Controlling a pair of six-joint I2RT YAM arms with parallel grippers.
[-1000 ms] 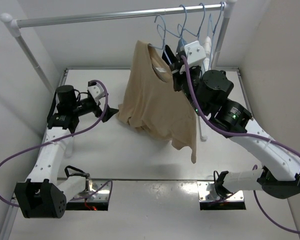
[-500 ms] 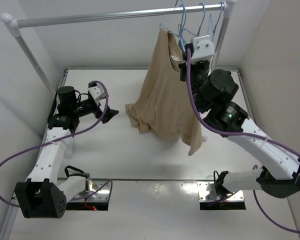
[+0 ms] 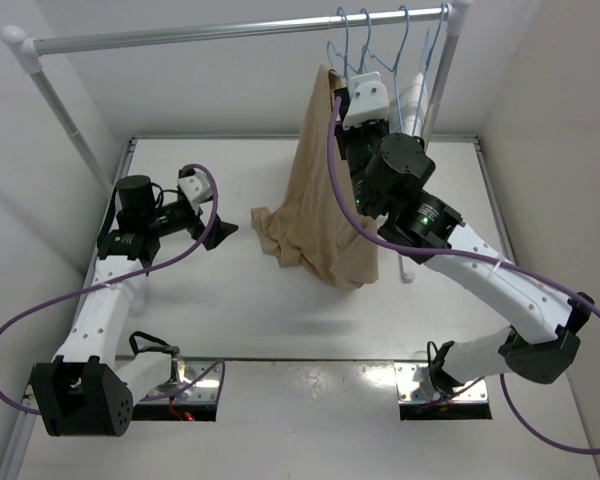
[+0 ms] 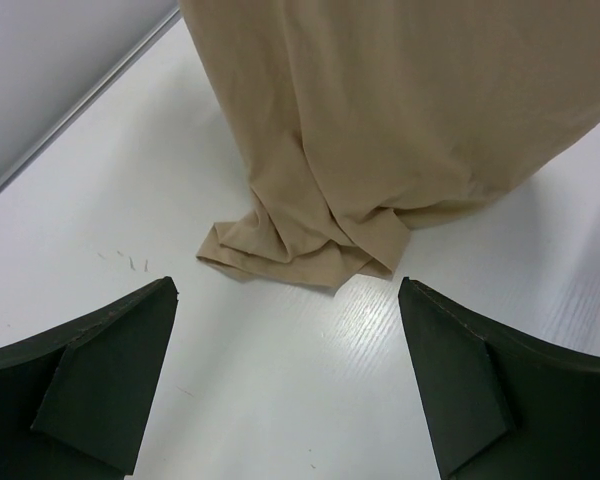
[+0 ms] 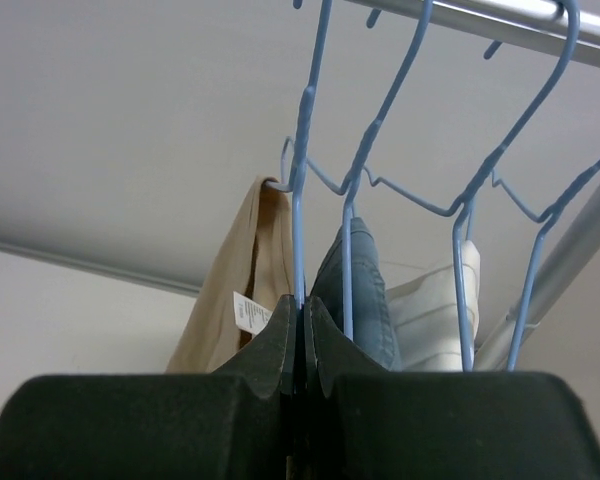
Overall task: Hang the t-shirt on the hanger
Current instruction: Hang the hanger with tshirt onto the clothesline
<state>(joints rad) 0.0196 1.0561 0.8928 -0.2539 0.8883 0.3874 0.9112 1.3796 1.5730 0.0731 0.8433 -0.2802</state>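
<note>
The tan t-shirt (image 3: 325,200) hangs from the light-blue wire hanger (image 3: 335,60), its lower hem bunched on the white table. My right gripper (image 3: 352,105) is shut on the hanger's wire (image 5: 300,200) and holds it up near the rail. In the right wrist view the shirt (image 5: 230,290) with its white label shows left of the jaws. My left gripper (image 3: 223,228) is open and empty, well above the table just left of the shirt's crumpled hem (image 4: 300,250).
A metal rail (image 3: 230,32) spans the back; several more blue hangers (image 5: 420,150) hang at its right end with a blue denim garment (image 5: 365,290) and a white cloth (image 5: 430,310). A rail post (image 3: 435,70) stands at the back right.
My right gripper has moved the hanger and shirt toward the rail. The shirt now hangs narrower, only its hem on the table. The left arm has stayed put.
</note>
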